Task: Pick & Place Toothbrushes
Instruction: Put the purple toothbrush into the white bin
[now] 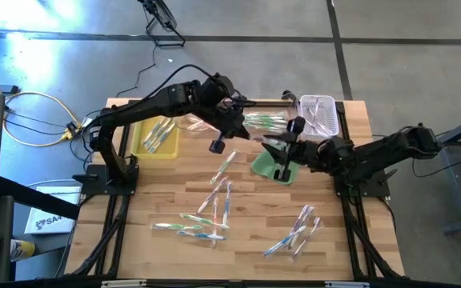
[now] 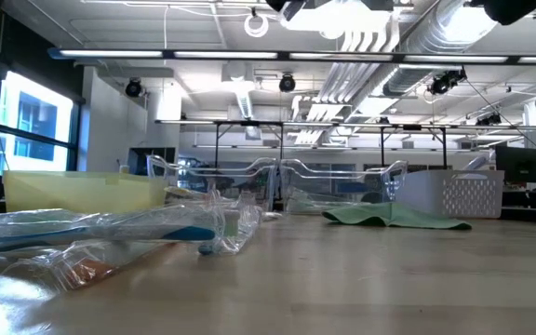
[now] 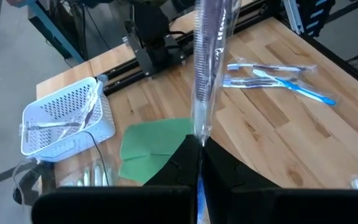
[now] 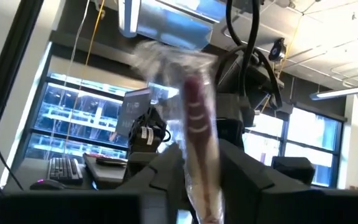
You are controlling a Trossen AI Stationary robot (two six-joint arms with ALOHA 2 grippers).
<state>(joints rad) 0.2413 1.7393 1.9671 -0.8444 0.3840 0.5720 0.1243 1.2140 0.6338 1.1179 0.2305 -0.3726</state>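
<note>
Glossy film risk: wrappers may slip from a thin pinch and drop onto green cloth.
Left gripper: together on wrapped toothbrush, above mid-table.
Right gripper: closing on reddish toothbrush, lifted.
White basket: few toothbrushes.
Yellow tray: several.
Loose toothbrushes: scattered on tabletop.

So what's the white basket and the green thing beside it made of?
The white basket looks like hard plastic: stiff walls full of small holes, smooth finish. The green thing seems a soft matte cloth: it lies flat with folds and creases.
</note>
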